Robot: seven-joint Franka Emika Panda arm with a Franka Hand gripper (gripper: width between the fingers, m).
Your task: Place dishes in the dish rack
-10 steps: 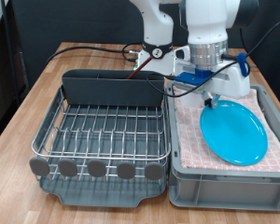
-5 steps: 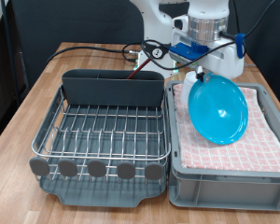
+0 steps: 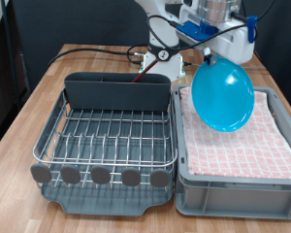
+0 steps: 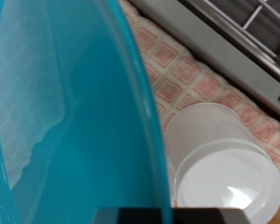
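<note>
The light-blue plate (image 3: 221, 94) hangs almost on edge from my gripper (image 3: 210, 58), which is shut on its upper rim, above the grey crate lined with pink-checked cloth (image 3: 244, 155). The plate is off the cloth. In the wrist view the plate (image 4: 65, 112) fills most of the picture and the white mug (image 4: 226, 161) stands on the checked cloth beneath it. The mug also shows behind the plate. The dish rack (image 3: 107, 136) of silver wire in a dark tray stands at the exterior view's left, with nothing in it. The wooden spoon's handle sticks up out of the utensil holder.
The dark utensil holder (image 3: 118, 90) stands at the rack's far side. Black cables (image 3: 87, 53) run over the wooden table behind the rack. The robot base (image 3: 165, 49) stands behind the rack and the crate.
The plate lay tilted in the crate a second ago. The gripper has risen with it, and the plate has swung up to hang on edge, shifted slightly towards the rack.
</note>
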